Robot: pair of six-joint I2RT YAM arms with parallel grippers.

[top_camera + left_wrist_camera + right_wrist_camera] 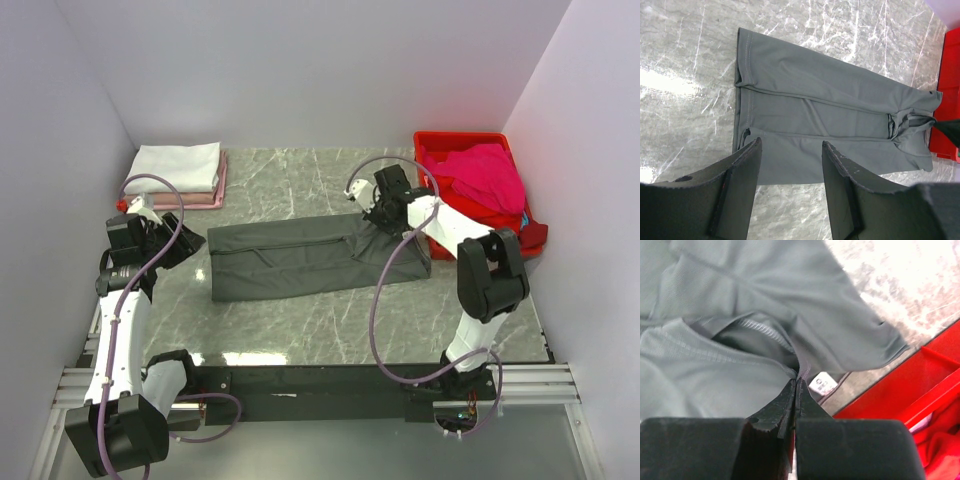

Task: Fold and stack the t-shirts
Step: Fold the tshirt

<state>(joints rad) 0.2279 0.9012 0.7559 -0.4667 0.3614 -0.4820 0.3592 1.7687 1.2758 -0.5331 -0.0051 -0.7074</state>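
A dark charcoal-grey t-shirt (300,258) lies in a long folded strip across the middle of the marble table; it also shows in the left wrist view (830,120). My right gripper (797,381) is shut on the shirt's collar edge (805,371) near its right end, beside a white label (824,385); in the top view the right gripper (372,212) sits over that end. My left gripper (790,150) is open and empty, held off the shirt's left end; in the top view the left gripper (185,245) is just left of the cloth. A magenta shirt (488,175) lies in the crate.
A red plastic crate (430,145) stands at the back right, close to my right gripper. A folded white tee (175,165) lies on a pale pink one (200,200) at the back left. White walls close in the table.
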